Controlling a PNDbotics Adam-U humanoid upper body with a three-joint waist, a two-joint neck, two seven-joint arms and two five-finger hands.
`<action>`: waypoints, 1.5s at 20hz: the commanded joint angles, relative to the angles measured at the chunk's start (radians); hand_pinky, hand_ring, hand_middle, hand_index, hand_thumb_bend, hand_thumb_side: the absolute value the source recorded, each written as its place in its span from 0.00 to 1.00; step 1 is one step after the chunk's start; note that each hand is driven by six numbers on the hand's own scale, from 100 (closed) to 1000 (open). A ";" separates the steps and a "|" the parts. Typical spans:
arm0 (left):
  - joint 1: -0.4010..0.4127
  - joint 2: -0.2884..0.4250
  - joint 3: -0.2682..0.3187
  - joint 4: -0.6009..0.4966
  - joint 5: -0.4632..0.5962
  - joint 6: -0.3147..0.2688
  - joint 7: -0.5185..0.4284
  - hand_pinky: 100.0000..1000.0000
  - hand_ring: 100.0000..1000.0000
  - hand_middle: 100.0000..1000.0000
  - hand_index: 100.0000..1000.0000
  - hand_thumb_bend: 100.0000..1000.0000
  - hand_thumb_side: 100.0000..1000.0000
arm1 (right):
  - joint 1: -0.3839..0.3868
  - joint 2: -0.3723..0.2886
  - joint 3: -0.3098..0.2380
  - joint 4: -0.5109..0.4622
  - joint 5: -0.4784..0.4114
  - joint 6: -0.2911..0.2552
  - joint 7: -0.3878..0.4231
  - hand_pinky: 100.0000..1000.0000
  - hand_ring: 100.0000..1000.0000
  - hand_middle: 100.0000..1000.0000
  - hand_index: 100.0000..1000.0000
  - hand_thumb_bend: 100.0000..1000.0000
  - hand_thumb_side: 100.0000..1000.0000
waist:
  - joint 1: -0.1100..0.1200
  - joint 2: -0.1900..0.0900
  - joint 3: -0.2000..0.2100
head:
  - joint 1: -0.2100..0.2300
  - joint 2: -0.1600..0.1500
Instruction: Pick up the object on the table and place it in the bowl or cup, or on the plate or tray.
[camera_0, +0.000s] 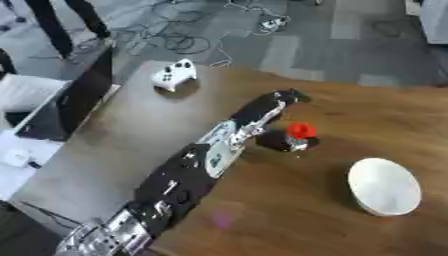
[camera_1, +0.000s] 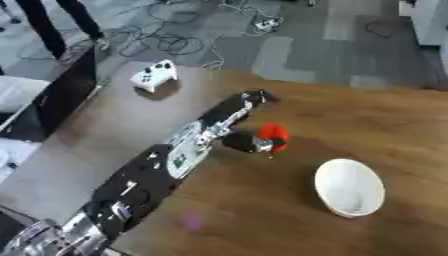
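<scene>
Reaching across the tabletop (camera_0: 367, 115), your left robot hand (camera_0: 282, 97) is stretched out with the fingers looking straight and apart, holding nothing as far as I can see. The red object (camera_0: 301, 131) stands on the table just beside the robot hand, on its right and a little nearer to you. Whether the forearm touches it, I cannot tell. The white bowl (camera_0: 385, 187) lies well apart from the robot hand, further right and nearer to you, and it looks empty. So I judge the task is at its beginning: the red object is not yet grasped, and the lifting, carrying and placing are all left. Your right robot hand is not visible. A white game controller (camera_0: 173, 74) lies beyond the robot hand, to its left.
</scene>
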 joint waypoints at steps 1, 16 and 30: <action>-0.032 -0.009 0.010 0.012 -0.030 -0.010 -0.002 0.66 0.86 0.79 0.88 0.43 0.65 | -0.016 -0.005 0.002 -0.023 0.004 -0.002 0.007 0.37 0.54 0.65 0.89 0.14 0.71 | -0.003 -0.007 -0.004 | 0.014 -0.014; -0.065 -0.056 0.011 0.067 -0.165 -0.022 -0.032 0.43 0.73 0.72 0.85 0.41 0.56 | -0.029 0.000 0.006 -0.026 0.005 -0.003 0.017 0.37 0.54 0.64 0.89 0.14 0.71 | -0.001 0.011 -0.037 | 0.033 -0.019; -0.065 -0.087 0.005 0.126 -0.308 0.015 -0.015 0.18 0.43 0.46 0.69 0.56 0.31 | -0.039 0.008 0.007 -0.029 0.008 -0.003 0.016 0.36 0.54 0.64 0.89 0.14 0.71 | 0.002 0.030 -0.070 | 0.060 -0.038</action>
